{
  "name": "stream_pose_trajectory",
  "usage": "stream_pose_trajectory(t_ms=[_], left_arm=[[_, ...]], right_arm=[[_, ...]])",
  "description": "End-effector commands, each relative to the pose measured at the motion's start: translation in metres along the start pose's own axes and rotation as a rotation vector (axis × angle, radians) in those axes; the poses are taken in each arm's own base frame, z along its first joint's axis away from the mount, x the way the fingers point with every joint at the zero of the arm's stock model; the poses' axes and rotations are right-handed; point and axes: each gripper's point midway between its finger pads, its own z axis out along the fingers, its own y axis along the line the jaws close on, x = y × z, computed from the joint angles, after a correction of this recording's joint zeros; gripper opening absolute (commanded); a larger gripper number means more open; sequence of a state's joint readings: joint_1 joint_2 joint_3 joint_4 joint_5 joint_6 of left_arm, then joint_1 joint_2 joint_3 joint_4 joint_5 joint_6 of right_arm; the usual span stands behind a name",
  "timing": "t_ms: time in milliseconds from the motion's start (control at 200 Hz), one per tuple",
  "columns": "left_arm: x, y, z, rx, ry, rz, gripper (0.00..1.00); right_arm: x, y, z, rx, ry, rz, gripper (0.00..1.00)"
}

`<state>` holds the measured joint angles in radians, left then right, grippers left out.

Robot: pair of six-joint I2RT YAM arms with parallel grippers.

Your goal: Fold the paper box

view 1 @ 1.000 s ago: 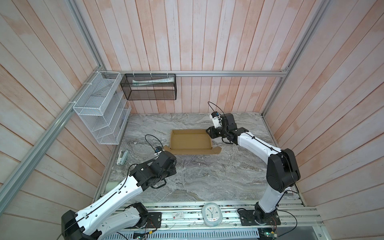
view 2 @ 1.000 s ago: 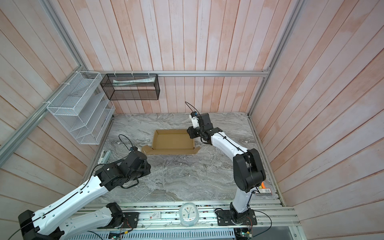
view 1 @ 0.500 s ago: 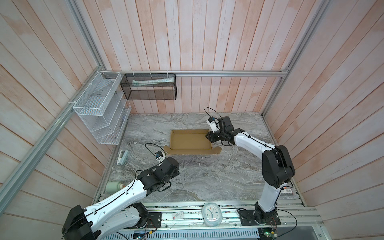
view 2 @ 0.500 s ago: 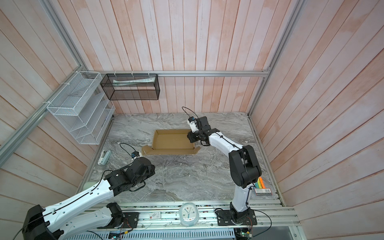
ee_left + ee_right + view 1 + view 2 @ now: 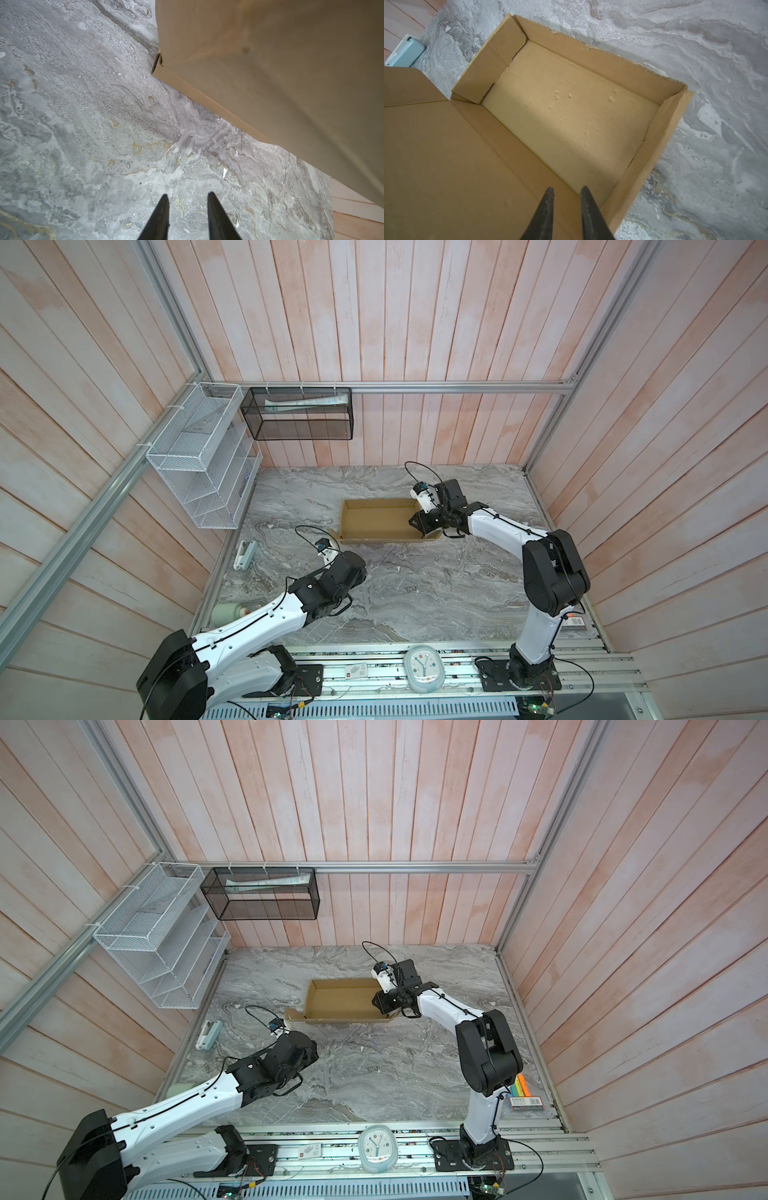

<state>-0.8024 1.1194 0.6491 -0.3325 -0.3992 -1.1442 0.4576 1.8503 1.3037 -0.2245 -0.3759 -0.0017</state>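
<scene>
Right wrist view: right arm (image 5: 498,526) extended, right jaws slightly spread above paper box (image 5: 571,124) floor | paper box on desk (image 5: 83,124), lid open | other views: left arm (image 5: 257,616) low nearby, left jaws spread over desk.

Of the left gripper (image 5: 188,197) we see only two fingertips in its wrist view. The lower edge cuts the rest, and in both top views its own wrist hides them. The paper box (image 5: 270,72) is blurred there and cut by two edges. In the right wrist view the wide flap (image 5: 446,155) and a pale blue thing (image 5: 406,53) are cut off too. The print on the flat pack (image 5: 525,1102) is too small for us.
</scene>
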Motion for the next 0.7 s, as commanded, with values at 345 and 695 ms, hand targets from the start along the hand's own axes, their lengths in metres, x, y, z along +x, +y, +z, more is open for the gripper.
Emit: stream_pose_trajectory(t_ms=[345,695], left_arm=[[-0.061,-0.018,0.019,0.071,-0.129,-0.034,0.35],[-0.084,-0.029,0.039,0.124,-0.124,-0.027,0.35]], right_arm=[[0.012,0.022,0.001,-0.121,0.025,0.002,0.24],[0.021,0.033,0.0,-0.155,0.041,0.011,0.23]])
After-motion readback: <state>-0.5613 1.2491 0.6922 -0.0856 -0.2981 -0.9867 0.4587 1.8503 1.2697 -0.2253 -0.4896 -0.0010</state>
